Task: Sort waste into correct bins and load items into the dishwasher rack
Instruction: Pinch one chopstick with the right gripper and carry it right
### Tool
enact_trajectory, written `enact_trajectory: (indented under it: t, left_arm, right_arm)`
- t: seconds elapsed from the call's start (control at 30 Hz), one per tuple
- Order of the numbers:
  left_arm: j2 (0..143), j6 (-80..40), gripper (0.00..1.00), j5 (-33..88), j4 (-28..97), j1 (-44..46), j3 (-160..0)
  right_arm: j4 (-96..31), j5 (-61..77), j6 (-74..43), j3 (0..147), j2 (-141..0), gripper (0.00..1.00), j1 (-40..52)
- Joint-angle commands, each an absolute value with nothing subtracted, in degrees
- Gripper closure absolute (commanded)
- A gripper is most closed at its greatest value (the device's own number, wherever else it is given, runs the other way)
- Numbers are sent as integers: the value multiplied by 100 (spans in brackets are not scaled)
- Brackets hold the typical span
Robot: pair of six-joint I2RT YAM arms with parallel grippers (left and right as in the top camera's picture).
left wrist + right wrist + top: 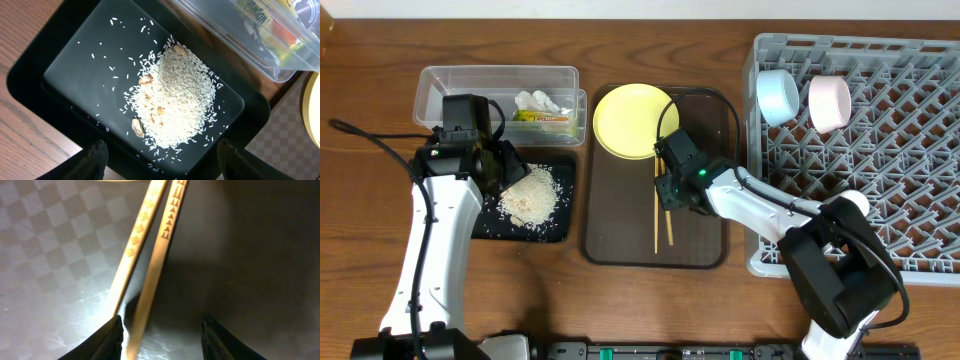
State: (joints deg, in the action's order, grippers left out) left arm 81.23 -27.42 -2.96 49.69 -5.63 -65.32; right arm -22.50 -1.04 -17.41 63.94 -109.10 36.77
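- Left hand (165, 167): released, fingers spread wide, poised over the rear left part of the black tray (30, 85) and holding nothing.
- Rice (175, 105): heaped in the middle of the black tray with a few brownish bits mixed in; stray grains scattered around the heap.
- Clear container (430, 85): just behind the black tray on the table (360, 60); it holds the crumpled tissue (535, 100) and the snack wrapper (545, 118).
- Right hand (162, 340): released, fingers apart on either side of the right chopstick, not clamped on it.
- Chopsticks: lying side by side on the brown serving tray (610, 240), far ends reaching the yellow plate (625, 120).
- Yellow plate: resting at the tray's rear left corner.
- Dishwasher rack (920, 150): at the right, carrying the light blue bowl (778, 95) and the pink bowl (828, 102) on edge along its back row.
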Motion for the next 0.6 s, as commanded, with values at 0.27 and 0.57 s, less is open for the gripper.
enact_trajectory:
  t: [0.27,0.57]
  left_arm:
    - [8123,-2801,27,-303,4984,-582,-6493]
    - [8123,-2801,27,-303,4901,-582,-6493]
  right_arm:
    - [-2709,-969,-2099,6370,-10995,74,3699]
    - [-2908,-950,-2099,6370,-10995,99,3498]
